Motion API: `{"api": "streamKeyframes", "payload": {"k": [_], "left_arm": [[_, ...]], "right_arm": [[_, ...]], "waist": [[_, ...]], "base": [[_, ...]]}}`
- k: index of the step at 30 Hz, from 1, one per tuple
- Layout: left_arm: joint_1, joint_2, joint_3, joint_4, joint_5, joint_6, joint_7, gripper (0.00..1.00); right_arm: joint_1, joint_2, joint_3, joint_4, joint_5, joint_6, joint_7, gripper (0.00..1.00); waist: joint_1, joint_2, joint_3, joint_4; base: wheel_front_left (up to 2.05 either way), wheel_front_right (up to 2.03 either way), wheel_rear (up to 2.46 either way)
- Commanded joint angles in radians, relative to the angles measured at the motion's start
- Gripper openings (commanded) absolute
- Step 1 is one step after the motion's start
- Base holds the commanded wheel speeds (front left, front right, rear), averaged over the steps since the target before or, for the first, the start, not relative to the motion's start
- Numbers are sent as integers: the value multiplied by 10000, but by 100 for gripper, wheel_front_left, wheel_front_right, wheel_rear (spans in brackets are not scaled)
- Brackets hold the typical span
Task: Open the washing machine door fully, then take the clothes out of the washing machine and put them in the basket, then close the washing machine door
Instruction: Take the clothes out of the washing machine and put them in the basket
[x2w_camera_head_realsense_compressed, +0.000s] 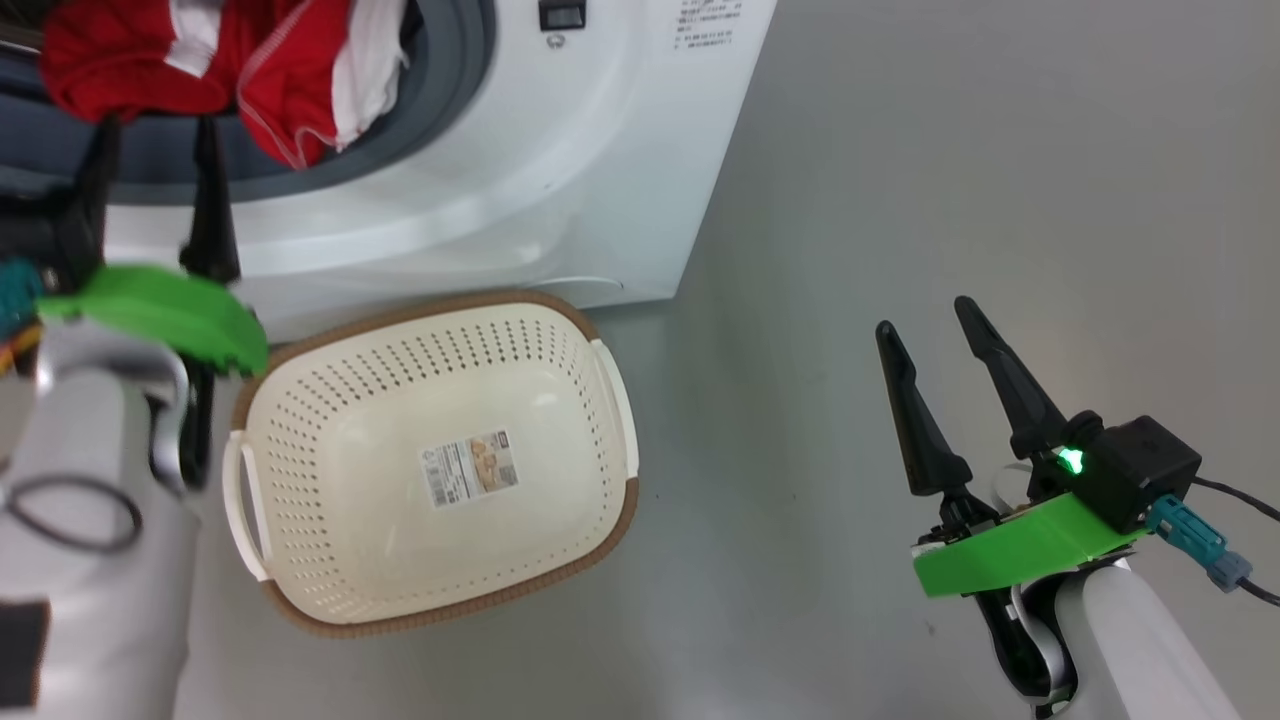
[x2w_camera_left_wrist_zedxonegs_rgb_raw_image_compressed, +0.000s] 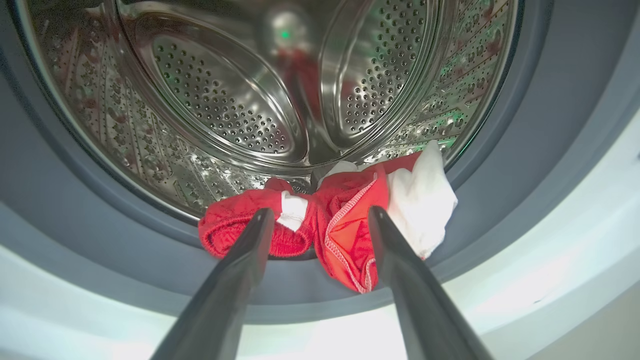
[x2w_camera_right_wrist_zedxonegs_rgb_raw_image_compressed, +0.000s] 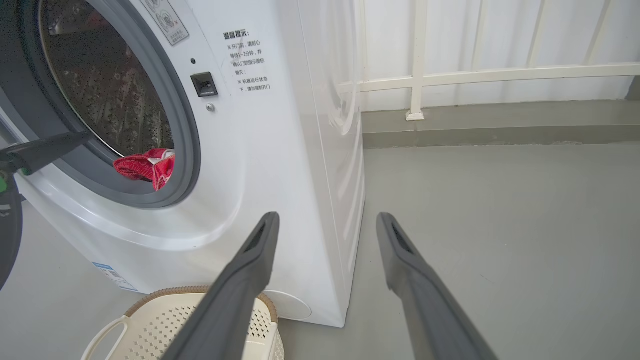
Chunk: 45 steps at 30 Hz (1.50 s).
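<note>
1. The grey floor (x2w_camera_head_realsense_compressed: 950, 150) is stretching out beneath and beyond both pairs of jaws.
2. The washing machine (x2w_camera_head_realsense_compressed: 560, 180) is standing on that floor, straight ahead of the left jaws and ahead and to the left of the right jaws. Its round mouth is standing uncovered, showing the perforated steel drum (x2w_camera_left_wrist_zedxonegs_rgb_raw_image_compressed: 225, 100) ringed by a grey gasket (x2w_camera_left_wrist_zedxonegs_rgb_raw_image_compressed: 100, 240).
3. The basket (x2w_camera_head_realsense_compressed: 440, 305) is sitting upright on the floor at the foot of the machine. It is lying between the two pairs of jaws, nearer the left pair, with a barcode sticker (x2w_camera_head_realsense_compressed: 470, 468) lying on its bottom.
4. The clothes (x2w_camera_left_wrist_zedxonegs_rgb_raw_image_compressed: 350, 225) are lying at the front lip of the drum and are draping over the gasket, right at the tips of the left jaws. A red fold is showing between those tips. Whether the tips are touching the fabric cannot be told.
5. The left gripper (x2w_camera_left_wrist_zedxonegs_rgb_raw_image_compressed: 320, 215) is pointing into the machine's mouth. Its jaws are standing wide apart and are gripping nothing.
6. The right gripper (x2w_camera_head_realsense_compressed: 925, 317) is hovering over bare floor, well apart from the clothes and the basket. Its jaws are standing wide and are holding nothing.
</note>
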Motion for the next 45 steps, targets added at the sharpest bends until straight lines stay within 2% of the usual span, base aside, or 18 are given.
{"api": "streamKeyframes", "payload": {"k": [1,9,15,33,45], "left_arm": [[537,408,322,-613,43,-7,-79,100],[3273,172,855,-3630,167,-231,-80,100],[4852,-154,1330,-5020,247,-327,-81,100],[7509,-1038,1864,-6438,851,-677,-81,100],[8314,-1311,1962,-6298,870,-775,-82,100]], "right_arm": [[280,-16,115,-197,-61,63,-65,100],[549,-65,-31,-265,-100,63,-65,100],[754,-58,-336,-342,-172,63,-65,100],[1774,-24,-819,-480,-454,63,-65,100],[2301,-17,-1003,-577,-506,63,-65,100]], "waist": [[0,0,-297,106],[0,0,-878,127],[0,0,-1284,212],[0,0,-3013,259],[0,0,-3564,381]], "base": [[0,0,0],[0,0,0],[0,0,0],[0,0,0],[0,0,0]]}}
